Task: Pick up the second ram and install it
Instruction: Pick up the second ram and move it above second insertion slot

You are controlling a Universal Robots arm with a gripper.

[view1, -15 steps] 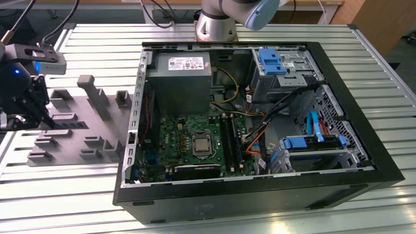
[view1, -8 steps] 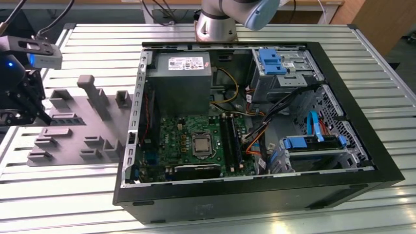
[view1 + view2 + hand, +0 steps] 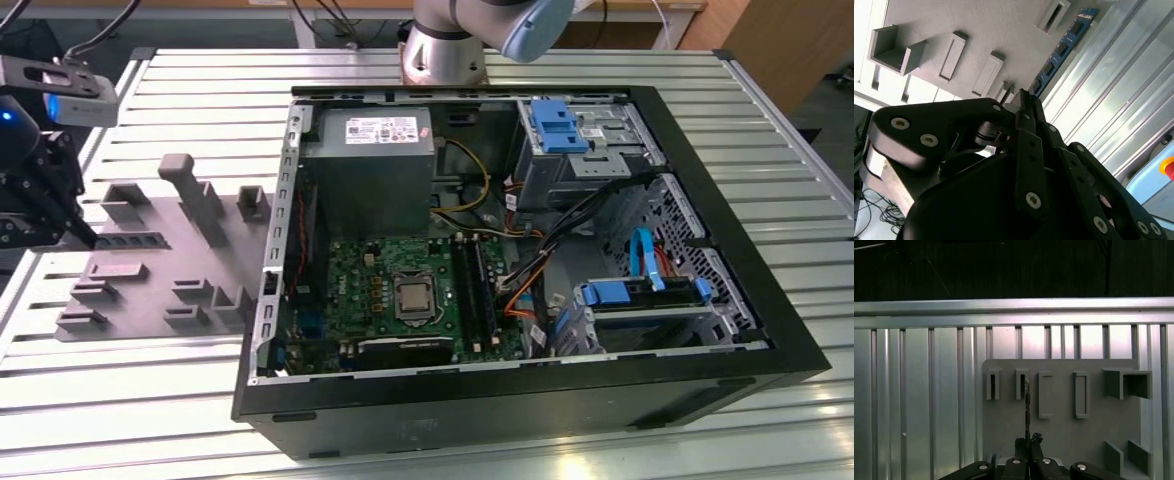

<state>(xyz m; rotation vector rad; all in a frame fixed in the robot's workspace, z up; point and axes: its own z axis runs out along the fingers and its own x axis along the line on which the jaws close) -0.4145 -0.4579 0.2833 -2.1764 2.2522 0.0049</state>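
- My black gripper (image 3: 1029, 440) is pinched shut on one end of the long thin blue memory stick (image 3: 1027, 405).
- The stick stands on its edge at the flat grey plastic tray (image 3: 147, 280) with pegs.
- The tray sits on the silver ribbed tabletop (image 3: 134, 400), beside the open black computer case (image 3: 534, 400).

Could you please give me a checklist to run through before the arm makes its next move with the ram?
1. The gripper is shut on the second ram: ok.
2. Ram sits edge-on and straight in the first wrist view: ok.
3. Ram clear of the grey tray: cannot tell.
4. The computer case is open, memory slots exposed: ok.
5. A free slot for it: cannot tell.
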